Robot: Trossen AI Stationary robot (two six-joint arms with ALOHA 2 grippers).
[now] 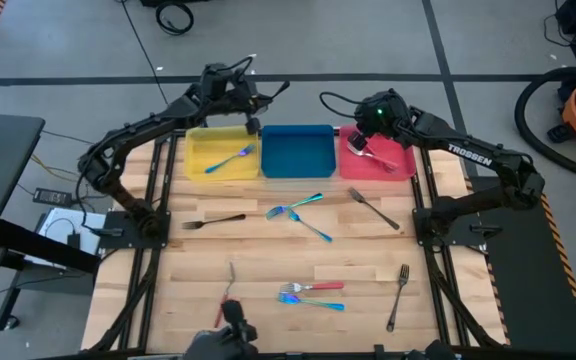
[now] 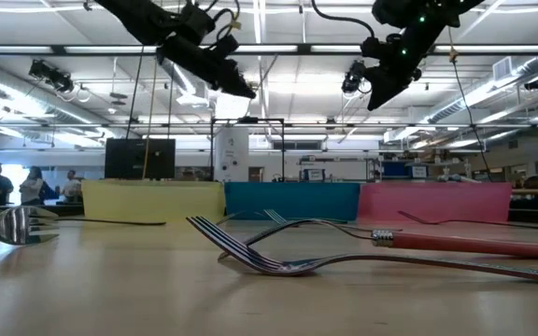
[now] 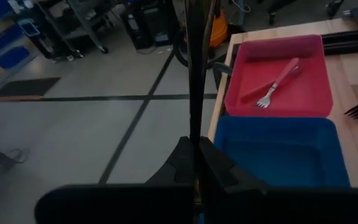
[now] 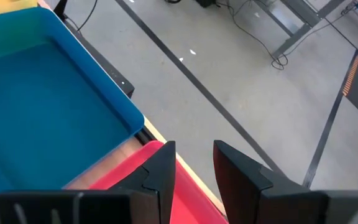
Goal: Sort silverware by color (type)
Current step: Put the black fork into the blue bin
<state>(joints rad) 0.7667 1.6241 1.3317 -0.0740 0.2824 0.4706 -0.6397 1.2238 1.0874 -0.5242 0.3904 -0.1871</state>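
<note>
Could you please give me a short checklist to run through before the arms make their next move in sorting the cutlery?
1. Left gripper shut, above the yellow tray's far edge: ok.
2. Right gripper open, nothing between its fingers: ok.
3. Red-handled fork lies inside the red tray: ok.
4. Blue tray holds nothing yet: ok.
5. Blue-handled piece lies in the yellow tray: not ok.
6. Silverware left on the table, such as the dark fork: not ok, unsorted.
</note>
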